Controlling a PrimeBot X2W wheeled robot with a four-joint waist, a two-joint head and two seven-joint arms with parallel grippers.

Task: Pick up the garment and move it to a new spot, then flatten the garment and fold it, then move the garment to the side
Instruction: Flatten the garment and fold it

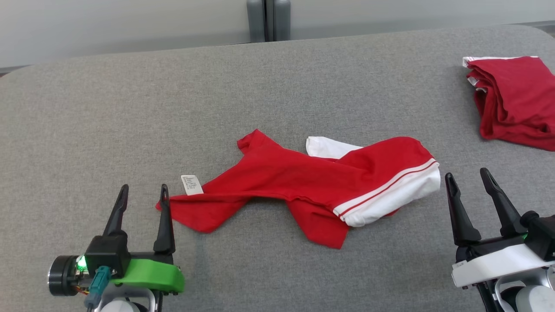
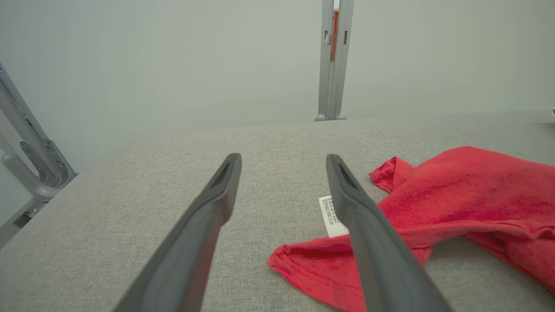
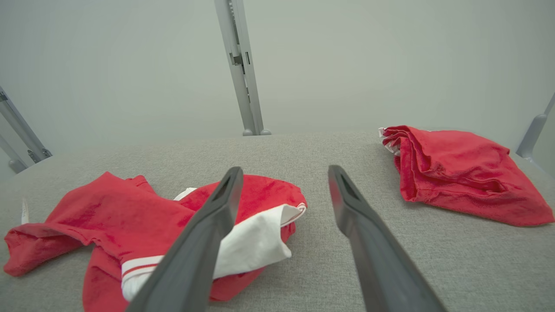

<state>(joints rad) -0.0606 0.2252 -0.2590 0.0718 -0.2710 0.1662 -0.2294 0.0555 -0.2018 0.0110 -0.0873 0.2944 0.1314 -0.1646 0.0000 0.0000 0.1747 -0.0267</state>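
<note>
A crumpled red garment with white striped trim and a small white label lies in the middle of the grey table. My left gripper stands open at the lower left, its right finger just at the garment's left tip. In the left wrist view the garment spreads to the right of my left gripper. My right gripper is open at the lower right, just right of the garment's white end. In the right wrist view the garment reaches from the left past my right gripper's left finger, its white end showing between the fingers, not held.
A second red garment, folded, sits at the table's far right edge, also seen as the folded garment in the right wrist view. A grey post stands behind the table against a pale wall.
</note>
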